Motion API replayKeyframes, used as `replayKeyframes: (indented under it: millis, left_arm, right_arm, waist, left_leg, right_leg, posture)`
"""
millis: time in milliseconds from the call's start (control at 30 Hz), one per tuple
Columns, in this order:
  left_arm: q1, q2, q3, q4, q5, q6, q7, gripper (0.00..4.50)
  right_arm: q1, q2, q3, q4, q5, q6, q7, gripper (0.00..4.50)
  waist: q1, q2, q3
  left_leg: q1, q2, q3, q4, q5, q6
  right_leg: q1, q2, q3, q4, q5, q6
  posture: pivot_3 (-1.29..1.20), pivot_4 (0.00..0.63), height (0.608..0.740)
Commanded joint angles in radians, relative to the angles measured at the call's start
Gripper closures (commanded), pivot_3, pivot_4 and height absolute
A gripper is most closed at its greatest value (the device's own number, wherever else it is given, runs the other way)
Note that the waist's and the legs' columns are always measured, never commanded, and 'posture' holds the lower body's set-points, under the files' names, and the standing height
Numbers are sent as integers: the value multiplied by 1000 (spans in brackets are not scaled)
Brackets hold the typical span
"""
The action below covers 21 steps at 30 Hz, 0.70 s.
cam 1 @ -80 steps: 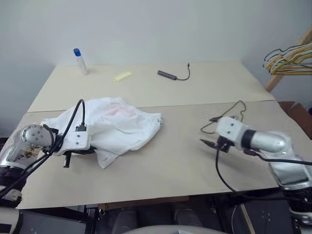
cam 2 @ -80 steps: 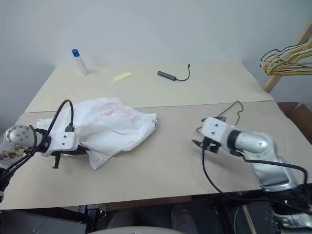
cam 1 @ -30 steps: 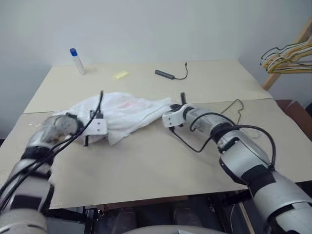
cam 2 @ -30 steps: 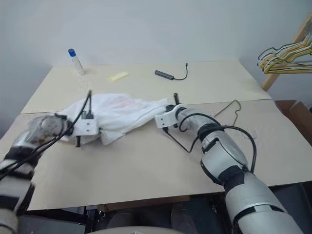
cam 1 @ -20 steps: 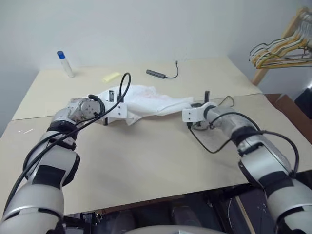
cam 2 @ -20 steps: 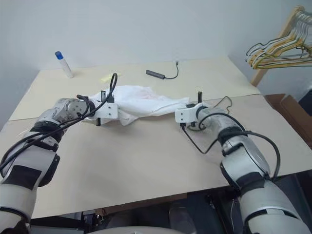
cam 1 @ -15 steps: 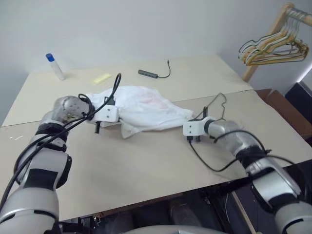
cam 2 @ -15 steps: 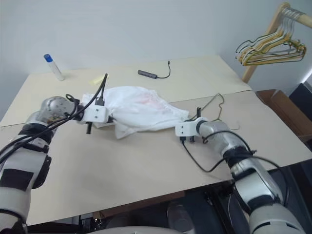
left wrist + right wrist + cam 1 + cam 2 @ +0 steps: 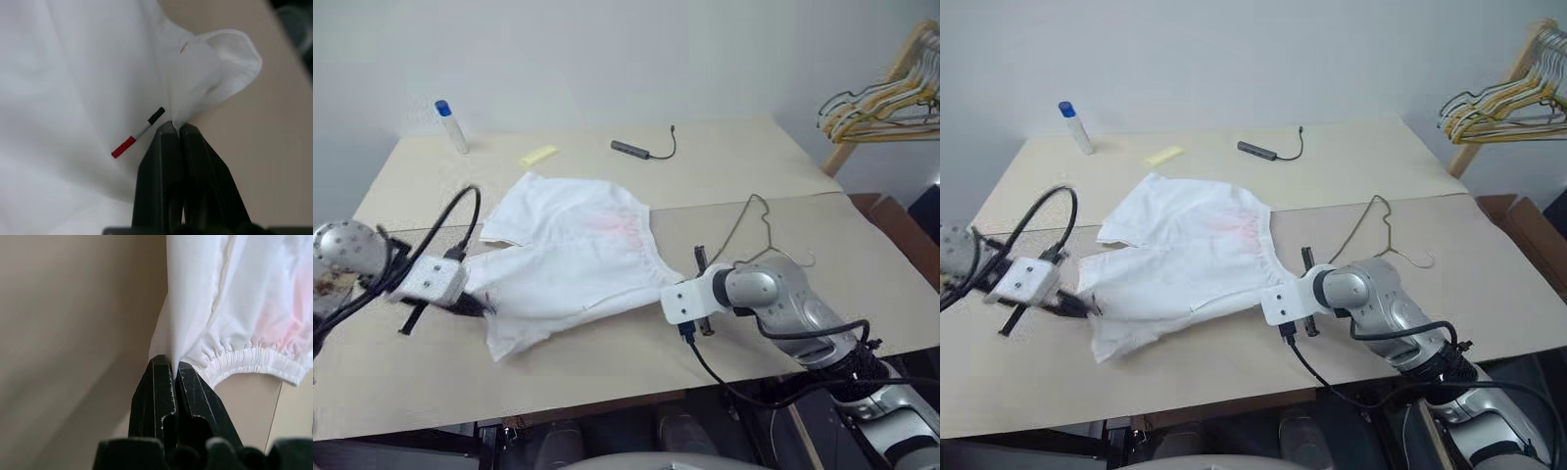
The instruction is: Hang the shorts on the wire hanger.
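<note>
In the head views we see the shorts spread flat on the surface, stretched between our two grippers: the left gripper pinches a leg hem at one end and the right gripper pinches the gathered waistband at the other. Our left wrist view gives what the head views cannot: the left jaws are pressed together on a fold of white cloth, with a small red and dark mark just beside the fingertips and a curled hem corner beyond them. Our right wrist view shows the right jaws clamped on the fabric just beside the elastic edge, with a faint pink stain a little past it. Only the head views show the wire hanger, lying flat on the surface just beyond the right gripper and clear of the shorts. Farther off lie a white bottle, a yellow slip and a dark cabled adapter; bunched hangers hang on a wooden rack off to the right.
</note>
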Motion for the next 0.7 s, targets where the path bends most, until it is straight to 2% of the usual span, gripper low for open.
replayKeyframes:
  millis: [33, 133, 333, 367, 500, 700]
  left_arm:
    - [57, 108, 13, -115, -92, 47, -9, 4500]
    - [86, 127, 25, -121, -73, 24, -9, 4500]
    - [59, 54, 58, -60, 35, -14, -9, 4500]
    - [55, 56, 49, -57, 45, -18, -9, 4500]
    - [46, 89, 6, -62, 52, -29, -9, 3510]
    - [-24, 98, -36, 9, 138, -70, -9, 1529]
  right_arm:
    - [5, -47, -13, -59, 16, -4, 64, 4477]
    - [9, -41, -4, -73, 16, 9, 77, 4477]
    - [19, -21, 32, -72, 14, -5, 76, 4477]
    - [26, -17, 31, -81, 25, 7, 81, 4252]
    - [57, -33, 9, -131, 90, 51, 128, 3087]
    - [80, -44, -140, -187, 311, 169, 165, 922]
  waist:
    - [20, -1, 1]
    - [39, -1, 1]
    - [65, -1, 1]
    - [66, -1, 1]
    - [64, -4, 1]
    - [64, -4, 2]
  left_leg:
    - [0, 0, 0, 0, 0, 0]
    - [2, 0, 2, 0, 0, 0]
    - [4, 1, 3, 0, 0, 0]
    - [4, 1, 3, 0, 0, 0]
    - [3, 1, 4, 0, 0, 0]
    - [4, 1, 3, 0, 0, 0]
  right_leg:
    - [0, 0, -1, 0, 0, 0]
    - [1, 0, -2, 1, -5, 3]
    - [2, 2, -2, 2, -6, 2]
    - [2, 2, -1, 2, -6, 1]
    - [2, 2, -1, 1, -4, -2]
    - [2, 2, -1, 2, -6, 1]
  posture:
    - [-12, 0, 740]
    - [-8, 0, 740]
    - [-5, 0, 740]
    - [-9, 0, 740]
    - [-19, 0, 740]
    - [-24, 0, 740]
